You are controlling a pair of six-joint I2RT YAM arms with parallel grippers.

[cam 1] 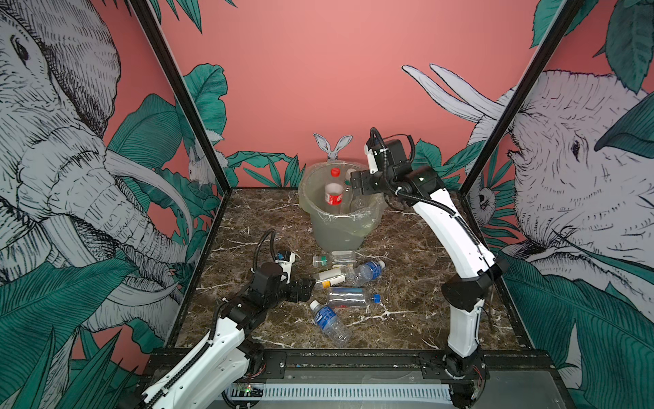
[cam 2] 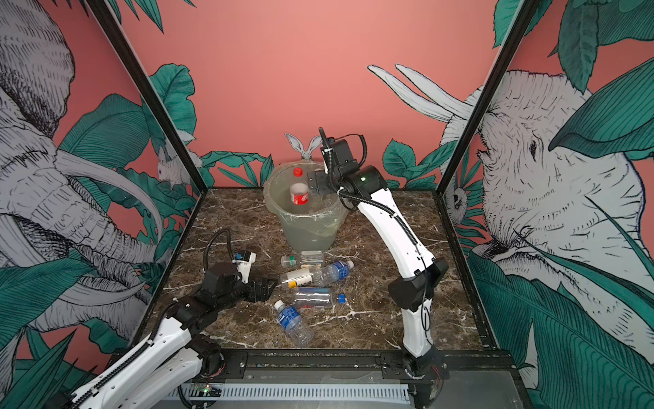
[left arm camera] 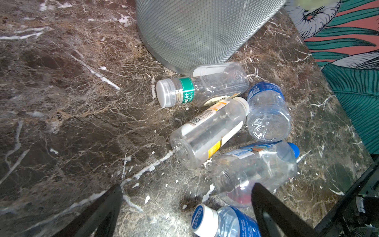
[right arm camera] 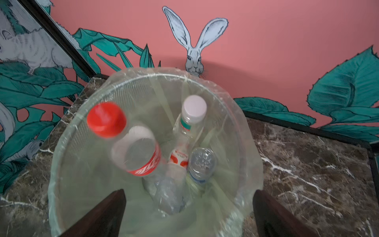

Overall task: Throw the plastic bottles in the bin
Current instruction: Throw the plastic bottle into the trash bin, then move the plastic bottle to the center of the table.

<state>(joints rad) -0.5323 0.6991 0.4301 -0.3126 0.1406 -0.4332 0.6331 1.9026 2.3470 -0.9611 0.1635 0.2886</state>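
Observation:
The bin (cam 1: 339,226) stands at the back middle of the marble table, lined with a clear bag. My right gripper (right arm camera: 188,197) hangs open over its mouth. Below it a red-capped bottle (right arm camera: 135,151) with a red label shows blurred inside the rim, free of the fingers, above other bottles lying deeper in the bin. Several plastic bottles lie in front of the bin, among them a green-banded one (left arm camera: 201,86), a yellow-labelled one (left arm camera: 209,131) and a blue-capped one (left arm camera: 256,170). My left gripper (left arm camera: 187,190) is open and low beside them, with a white-capped, blue-labelled bottle (left arm camera: 225,223) lying near its fingers.
Black frame posts (cam 1: 184,106) and printed wall panels close in the table on three sides. A black rail (cam 1: 354,357) runs along the front edge. Bare marble (cam 1: 417,311) lies to the right of the loose bottles.

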